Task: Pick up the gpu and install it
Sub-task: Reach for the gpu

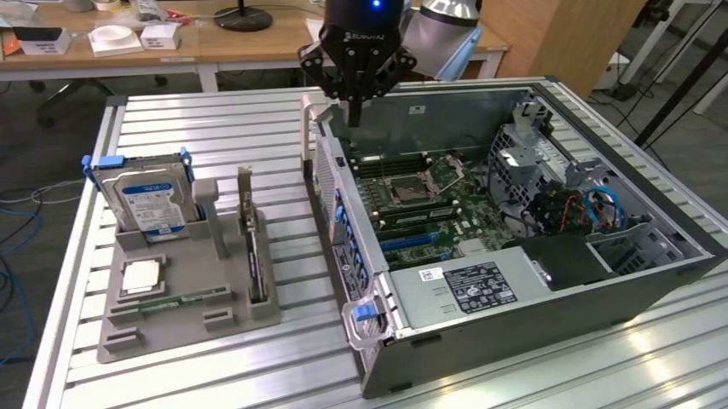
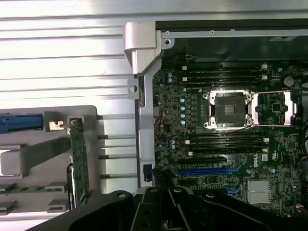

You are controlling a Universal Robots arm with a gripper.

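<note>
Claw point(image 1: 354, 118) closed, empty | gpu point(image 1: 247, 239) upright in holder point(image 1: 170, 328) | wrist view: blue slot point(image 2: 204, 171)

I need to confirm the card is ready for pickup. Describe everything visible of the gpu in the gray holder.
The gpu is a thin flat card standing on its long edge in a slot of the gray holder, between the hard drive and the open computer case. The wrist view shows its green circuit board edge-on. What looks like a pale metal bracket rises at its end farther from the exterior camera. Only the holder touches it. The end effector hangs shut above the case, well apart.
</note>
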